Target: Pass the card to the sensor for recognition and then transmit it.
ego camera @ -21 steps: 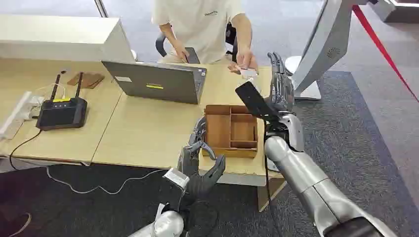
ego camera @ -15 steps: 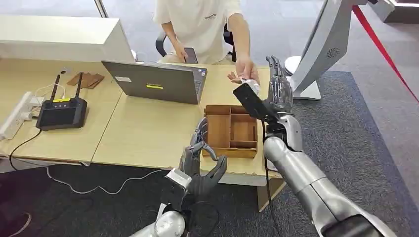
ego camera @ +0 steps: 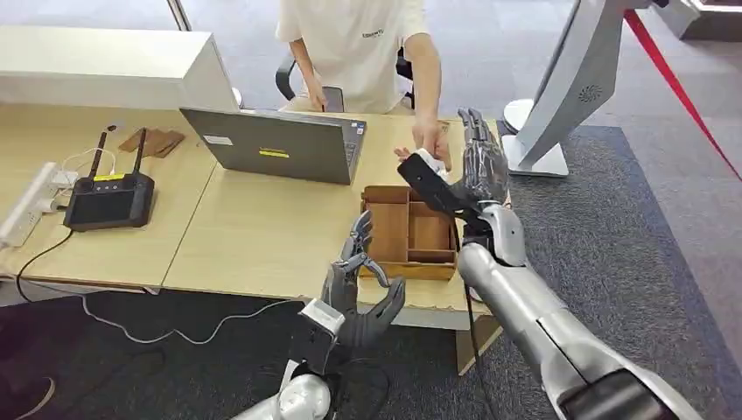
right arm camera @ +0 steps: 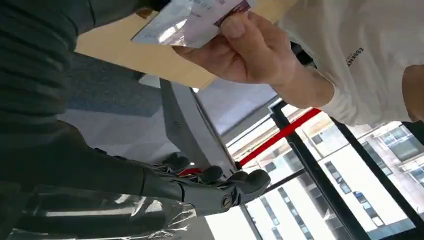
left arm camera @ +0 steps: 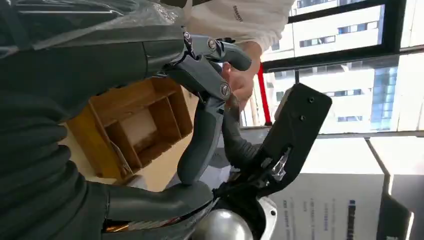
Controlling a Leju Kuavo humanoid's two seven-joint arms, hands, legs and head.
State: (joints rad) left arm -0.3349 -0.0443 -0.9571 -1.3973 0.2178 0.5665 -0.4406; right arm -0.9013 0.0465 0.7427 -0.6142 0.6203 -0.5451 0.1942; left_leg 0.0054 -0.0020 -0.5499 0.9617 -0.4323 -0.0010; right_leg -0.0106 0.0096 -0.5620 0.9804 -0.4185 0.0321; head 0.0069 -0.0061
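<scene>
A person's hand (ego camera: 430,137) holds a small white card (ego camera: 425,158) at the table's far right, right beside the palm of my raised right hand (ego camera: 482,163). That hand's fingers point straight up and stay off the card. In the right wrist view the person's fingers (right arm camera: 240,47) pinch the card (right arm camera: 192,20), while my right fingers (right arm camera: 210,189) lie stretched out well apart from it. My left hand (ego camera: 359,297) hovers with fingers curled toward the thumb at the table's front edge, just before the wooden box (ego camera: 407,265), and holds nothing. The left wrist view shows those fingers (left arm camera: 200,125) empty.
The compartmented wooden box (left arm camera: 135,130) sits at the front right of the wooden table (ego camera: 254,236). A grey laptop (ego camera: 280,144) stands in front of the seated person. A black device with two antennas (ego camera: 109,199) and a white power strip (ego camera: 31,201) lie at the left. A white stand (ego camera: 569,79) rises at the right.
The person's hand has brought the card down and toward my right hand. My right hand has shifted slightly left and farther over the table. The left hand has barely moved.
</scene>
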